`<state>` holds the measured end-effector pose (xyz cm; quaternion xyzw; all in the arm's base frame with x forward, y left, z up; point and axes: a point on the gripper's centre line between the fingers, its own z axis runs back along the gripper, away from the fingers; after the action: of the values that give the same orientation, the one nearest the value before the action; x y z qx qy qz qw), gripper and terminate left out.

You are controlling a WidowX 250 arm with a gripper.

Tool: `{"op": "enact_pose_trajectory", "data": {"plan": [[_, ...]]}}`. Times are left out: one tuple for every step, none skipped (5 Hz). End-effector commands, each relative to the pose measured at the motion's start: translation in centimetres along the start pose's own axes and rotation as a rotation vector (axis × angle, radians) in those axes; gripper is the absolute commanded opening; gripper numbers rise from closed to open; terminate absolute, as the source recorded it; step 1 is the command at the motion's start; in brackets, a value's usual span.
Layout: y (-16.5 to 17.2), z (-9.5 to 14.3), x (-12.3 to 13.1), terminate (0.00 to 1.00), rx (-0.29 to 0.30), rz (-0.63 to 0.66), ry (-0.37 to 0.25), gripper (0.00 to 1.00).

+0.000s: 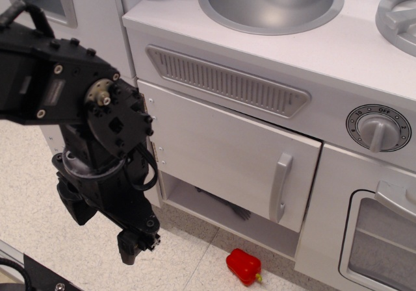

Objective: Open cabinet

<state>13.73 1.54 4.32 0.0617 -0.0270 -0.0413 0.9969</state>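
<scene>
The black robot arm (84,128) fills the nine o'clock side of the view, its pincer (136,242) pointing down toward seven o'clock, just above the speckled floor (188,265). From here I can tell that the pincer is wide open; both dark fingers show, and nothing is in it.

The cabinet (227,151) sits dead centre: a plain, wide, light grey door below the slotted vent panel (227,83). Its short silver bar handle (281,187) stands upright at the door's three o'clock edge, well apart from the pincer. The door looks slightly ajar, with a dark gap along its top and right edges, and an open shelf space shows beneath it.

At twelve o'clock the round silver sink (270,2) sinks into the countertop. At three o'clock sits a dial knob (378,128), and below it, toward four o'clock, the windowed oven door (383,245). On the floor at six o'clock lies a small red toy pepper (244,265), just in front of the kitchen's base.
</scene>
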Motion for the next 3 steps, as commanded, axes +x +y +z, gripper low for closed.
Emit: {"op": "enact_pose_trajectory", "data": {"plan": [[0.0,0.0,0.0,0.00,0.000,0.000,0.000,1.00],[-1.6,-2.2,3.6,0.00,-0.036,0.013,-0.028,1.00],[-3.3,-4.0,7.5,0.00,-0.039,0.093,-0.087,1.00]]}}
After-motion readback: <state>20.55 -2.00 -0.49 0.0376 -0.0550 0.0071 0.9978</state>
